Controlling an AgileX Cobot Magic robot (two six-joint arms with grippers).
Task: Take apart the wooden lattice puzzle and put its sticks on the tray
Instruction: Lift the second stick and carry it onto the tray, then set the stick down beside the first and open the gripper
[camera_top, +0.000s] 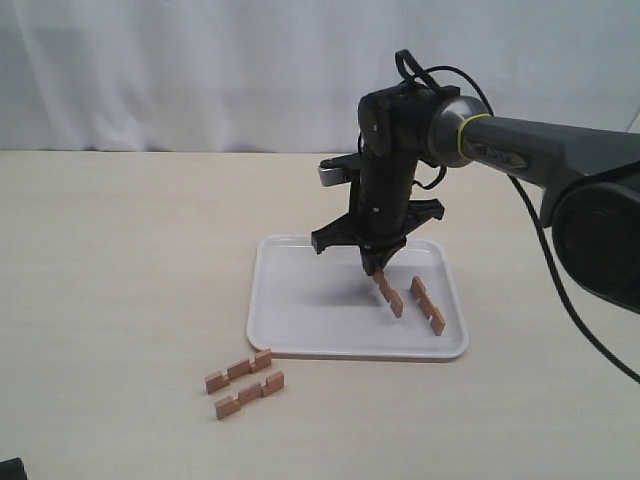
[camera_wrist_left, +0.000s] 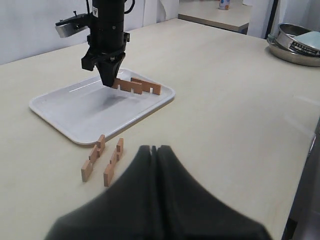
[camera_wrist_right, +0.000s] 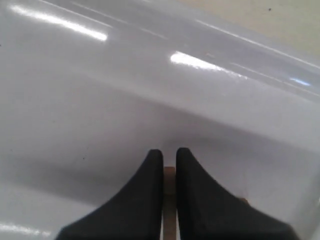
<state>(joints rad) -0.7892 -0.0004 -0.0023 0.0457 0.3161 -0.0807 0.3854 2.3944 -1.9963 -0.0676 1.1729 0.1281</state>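
No assembled lattice shows; four separate sticks do. Two sticks lie side by side on the table in front of the white tray. A third stick rests on the tray's right side. My right gripper points down over the tray, shut on the fourth stick, whose lower end slants down to the tray floor. The right wrist view has that stick pinched between the fingers. My left gripper is shut and empty, held well away from the two table sticks.
A metal bowl stands at the table's far edge in the left wrist view. The right arm's cable hangs on the right. A white curtain backs the table.
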